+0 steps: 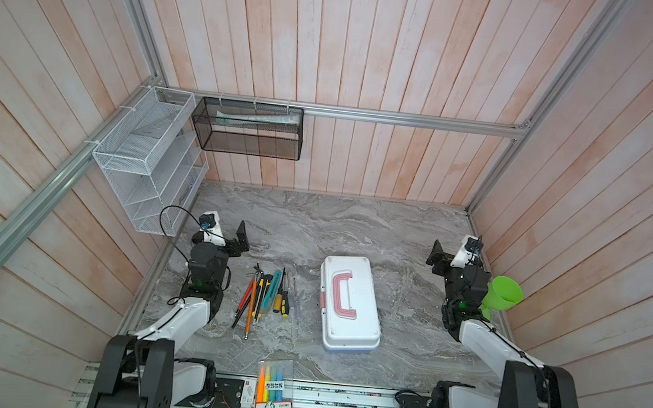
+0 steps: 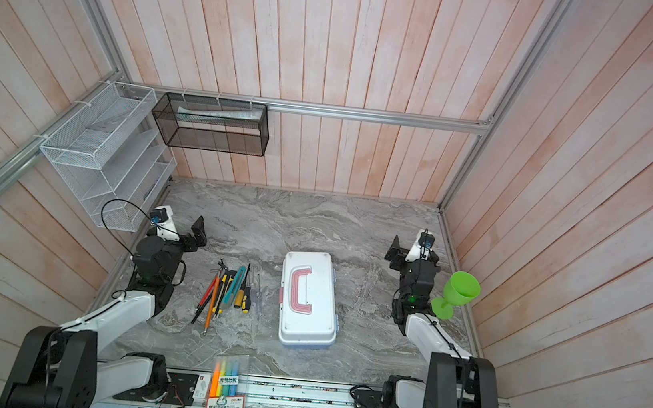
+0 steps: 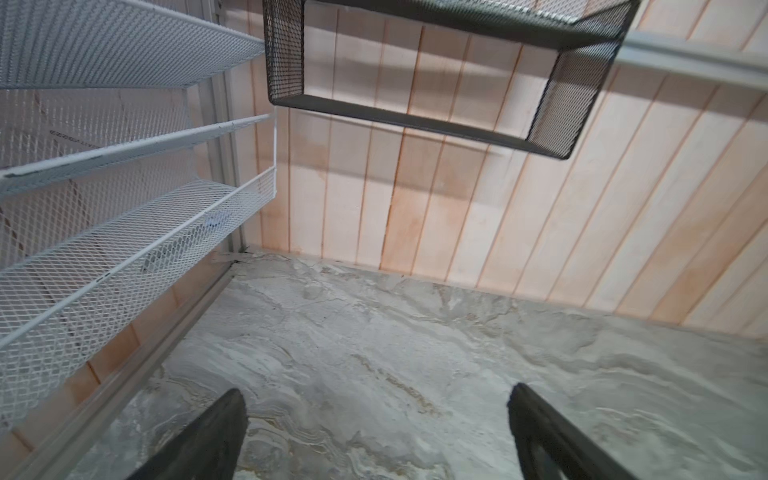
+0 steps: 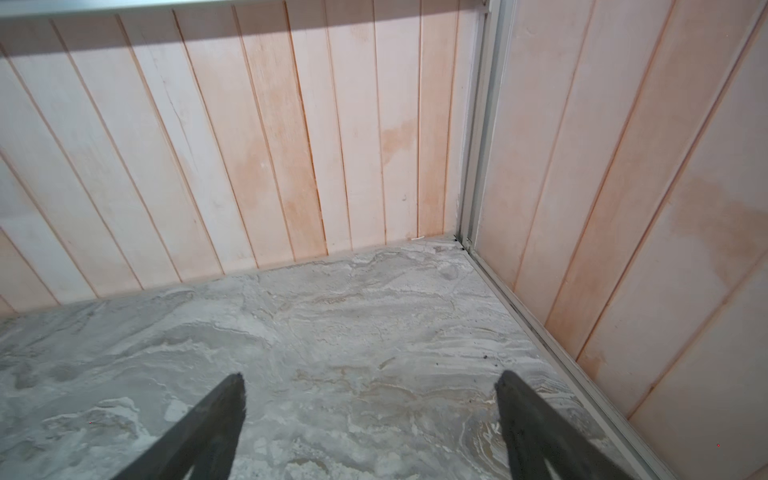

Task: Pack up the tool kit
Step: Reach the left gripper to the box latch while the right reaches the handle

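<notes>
So the left gripper (image 1: 243,236) is spread wide and empty, well left of the white case (image 1: 349,304), which sits shut on the desk (image 1: 314,220). The loose tools (image 1: 264,296) lie bunched just left of the case. The right gripper (image 1: 436,256), well right of it, is also spread wide and empty.

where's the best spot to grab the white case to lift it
Probably the long bar of the pink handle, from straight above with the jaws across it. It lies flat along the middle of the case lid, so the case should hang roughly level.
</notes>
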Controlling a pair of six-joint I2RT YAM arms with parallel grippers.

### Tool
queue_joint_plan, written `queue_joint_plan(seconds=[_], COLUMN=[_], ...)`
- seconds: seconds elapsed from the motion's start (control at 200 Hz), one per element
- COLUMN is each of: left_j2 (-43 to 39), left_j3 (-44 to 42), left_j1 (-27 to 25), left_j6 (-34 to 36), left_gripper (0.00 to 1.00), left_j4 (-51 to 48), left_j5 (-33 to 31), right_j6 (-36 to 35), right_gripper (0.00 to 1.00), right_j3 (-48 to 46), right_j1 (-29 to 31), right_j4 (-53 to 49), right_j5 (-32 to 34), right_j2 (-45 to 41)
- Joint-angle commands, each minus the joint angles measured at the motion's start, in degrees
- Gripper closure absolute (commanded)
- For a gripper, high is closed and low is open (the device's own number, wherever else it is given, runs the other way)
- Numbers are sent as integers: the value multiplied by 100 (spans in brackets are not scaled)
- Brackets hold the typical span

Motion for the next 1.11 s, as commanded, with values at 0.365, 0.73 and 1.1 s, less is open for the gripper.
queue_joint_plan(seconds=[0.365,0.73,1.1], left_j2=[-1646,-961,84], left_j3=[-631,-682,-568], left_j1=[-1331,-2591,-3677], left_j6=[-2922,-3534,-3507], left_gripper=[0,0,0], left_j4=[-2906,-2641,-1982], left_j5=[2045,1766,1376], right_j6=[1295,2609,2973], right_gripper=[20,24,25], right_j3=[2919,3888,4166], right_j1=[2275,4087,4492], right_j4=[-6642,-7993,-7798], right_j5=[-1265,-1570,-1688], right_j2=[-892,334,1114])
